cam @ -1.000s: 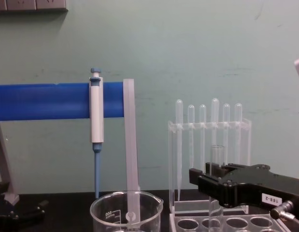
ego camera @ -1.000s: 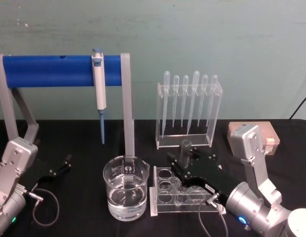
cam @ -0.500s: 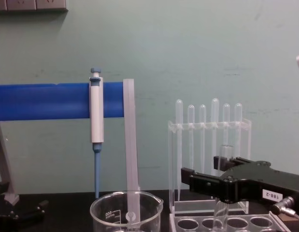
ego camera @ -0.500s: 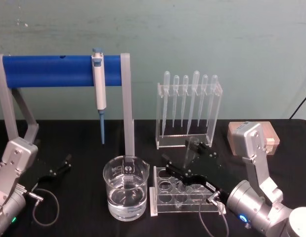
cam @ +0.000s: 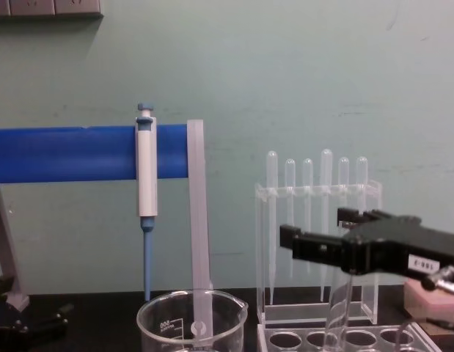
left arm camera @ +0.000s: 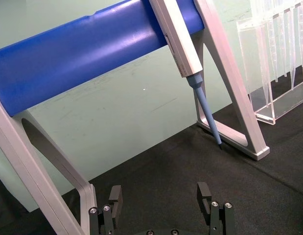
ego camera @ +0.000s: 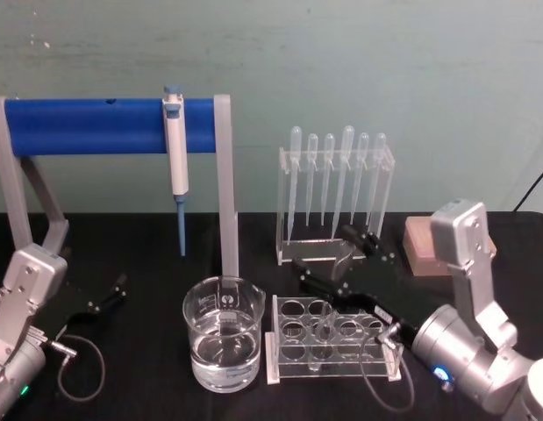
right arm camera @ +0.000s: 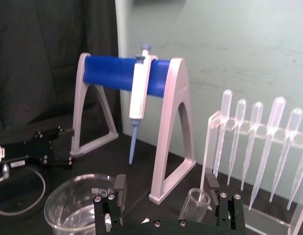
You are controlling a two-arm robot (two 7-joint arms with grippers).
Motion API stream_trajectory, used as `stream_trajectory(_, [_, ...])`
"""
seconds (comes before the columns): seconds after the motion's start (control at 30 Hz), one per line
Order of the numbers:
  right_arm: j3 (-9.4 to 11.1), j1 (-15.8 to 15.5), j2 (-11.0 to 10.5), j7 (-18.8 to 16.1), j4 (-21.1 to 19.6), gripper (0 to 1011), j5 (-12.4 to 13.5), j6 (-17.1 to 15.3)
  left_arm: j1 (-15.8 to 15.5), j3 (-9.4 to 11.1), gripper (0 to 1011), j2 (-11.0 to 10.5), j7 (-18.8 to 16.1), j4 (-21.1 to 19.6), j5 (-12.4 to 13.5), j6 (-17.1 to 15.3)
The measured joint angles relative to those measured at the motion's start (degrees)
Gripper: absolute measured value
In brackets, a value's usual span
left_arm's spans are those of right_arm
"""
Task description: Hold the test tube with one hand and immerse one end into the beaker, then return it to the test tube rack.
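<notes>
The test tube (ego camera: 328, 320) stands tilted in a hole of the clear tube rack (ego camera: 289, 360), its rim leaning toward my right gripper (ego camera: 334, 261). That gripper is open above the rack, a finger on each side of the tube's top. In the right wrist view the tube's rim (right arm camera: 194, 203) sits near one finger (right arm camera: 212, 188); whether they touch I cannot tell. The chest view has the tube (cam: 335, 308) slanting below the right gripper (cam: 315, 229). The beaker (ego camera: 223, 338), partly filled with clear liquid, stands left of the rack. My left gripper (left arm camera: 160, 195) rests open on the black table at the far left.
A blue-barred stand (ego camera: 87, 125) holds a blue-and-white pipettor (ego camera: 176, 149) behind the beaker. An acrylic rack of several bulb pipettes (ego camera: 332, 193) stands behind the tube rack. A tan box (ego camera: 418, 246) sits at the right. A cable loop (ego camera: 78, 364) lies by the left arm.
My right gripper has opened and let go of the test tube, then risen a little. The tube went from upright to tilted in the rack. The left arm stayed still.
</notes>
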State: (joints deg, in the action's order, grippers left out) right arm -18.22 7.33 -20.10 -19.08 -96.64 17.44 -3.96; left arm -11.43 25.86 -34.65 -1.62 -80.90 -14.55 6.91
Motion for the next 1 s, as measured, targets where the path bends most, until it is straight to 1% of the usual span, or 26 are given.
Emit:
stream_trajectory(0.23, [0.95, 0.21, -0.32, 0.45, -1.85, 1002, 0.49, 0.01, 0.0, 0.0, 1000, 0.0, 0.0, 0.0, 0.0, 0.0])
stream_trajectory(0.3, [1.49, 0.32, -0.47, 0.53, -2.76, 1002, 0.76, 0.02, 0.0, 0.0, 1000, 0.0, 0.0, 0.0, 0.0, 0.0])
stream_trajectory(0.57, [2.58, 0.21, -0.85, 0.95, -4.37, 1002, 1.58, 0.15, 0.0, 0.0, 1000, 0.0, 0.0, 0.0, 0.0, 0.0])
stream_trajectory(0.67, [3.4, -0.17, -0.99, 1.33, -4.94, 1002, 2.11, 0.4, 0.0, 0.0, 1000, 0.0, 0.0, 0.0, 0.0, 0.0])
stream_trajectory(0.73, [4.43, -0.74, -1.09, 1.78, -5.29, 1002, 2.6, 0.87, 0.0, 0.0, 1000, 0.0, 0.0, 0.0, 0.0, 0.0])
stream_trajectory(0.83, [5.65, -1.57, -1.29, 2.65, -5.7, 1002, 2.68, 1.64, 0.0, 0.0, 1000, 0.0, 0.0, 0.0, 0.0, 0.0])
stream_trajectory(0.9, [7.74, -2.97, -1.49, 3.86, -6.32, 1002, 2.77, 2.64, 0.0, 0.0, 1000, 0.0, 0.0, 0.0, 0.0, 0.0])
stream_trajectory(1.0, [9.38, -4.09, -1.64, 4.55, -6.79, 1002, 2.89, 3.24, 0.0, 0.0, 1000, 0.0, 0.0, 0.0, 0.0, 0.0])
